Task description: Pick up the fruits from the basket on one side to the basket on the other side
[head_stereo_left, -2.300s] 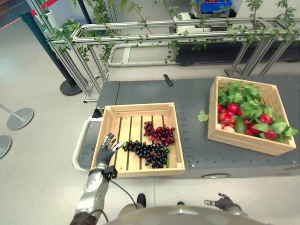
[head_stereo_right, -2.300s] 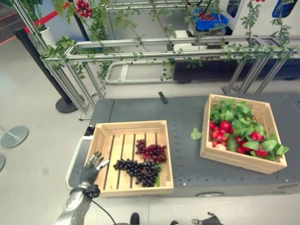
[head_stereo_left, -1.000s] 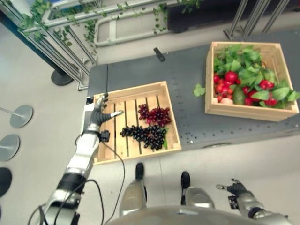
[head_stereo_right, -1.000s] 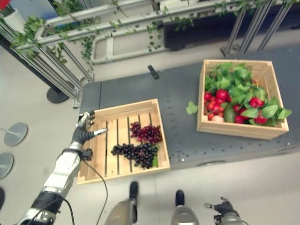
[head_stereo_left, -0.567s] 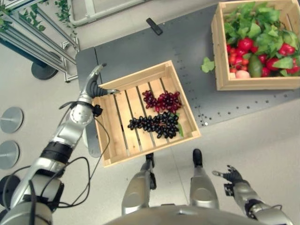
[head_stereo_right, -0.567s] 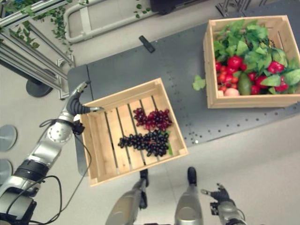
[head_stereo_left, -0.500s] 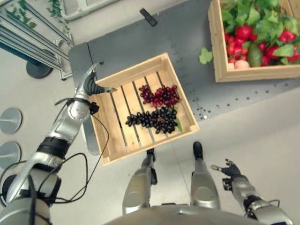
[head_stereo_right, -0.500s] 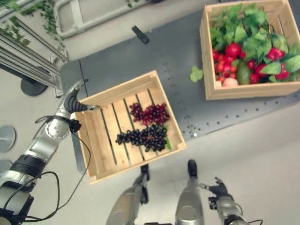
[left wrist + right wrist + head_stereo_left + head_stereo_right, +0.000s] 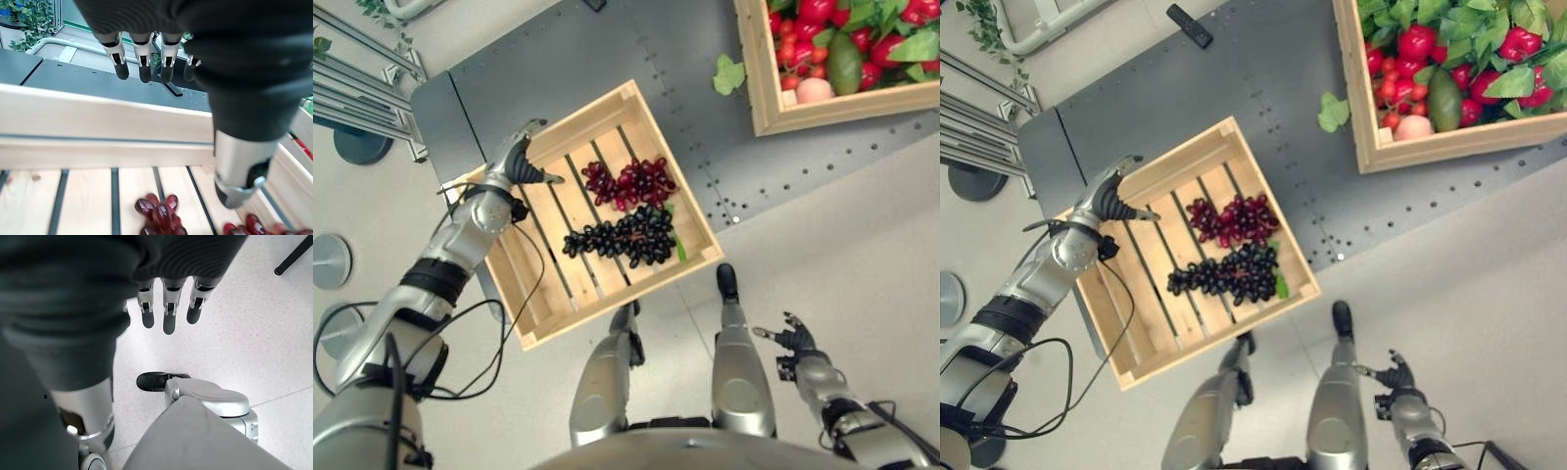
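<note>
Down at our right side, the right hand [image 9: 791,343] hangs low over the pale floor [image 9: 862,245], fingers [image 9: 166,318] straight and spread, holding nothing. Moving up, we come to the near, slatted pale wooden crate [image 9: 700,230] sitting askew on the dark grey perforated surface [image 9: 685,108], one corner jutting past the surface's edge. Inside it, a bunch of dark, nearly black grapes [image 9: 622,238] lies on the slats, and just beyond, touching it, a bunch of dark red grapes [image 9: 626,182]. Our left hand [image 9: 516,162] is at the crate's far left corner, over the rim, fingers [image 9: 142,58] straight and apart, thumb reaching in above the slats; it grips nothing, and the red grapes sit near the thumb tip, not touching. Further right, well apart, stands the second pale wooden crate [image 9: 1449,145], packed with red fruits [image 9: 1417,42], a green avocado-shaped fruit [image 9: 1444,99], a pale peach-coloured fruit [image 9: 1413,128] and green leaves [image 9: 1459,20]. One loose green leaf [image 9: 1333,112] lies on the surface beside it. Farthest off, a small black bar-shaped object [image 9: 1189,25] rests near the back edge.
</note>
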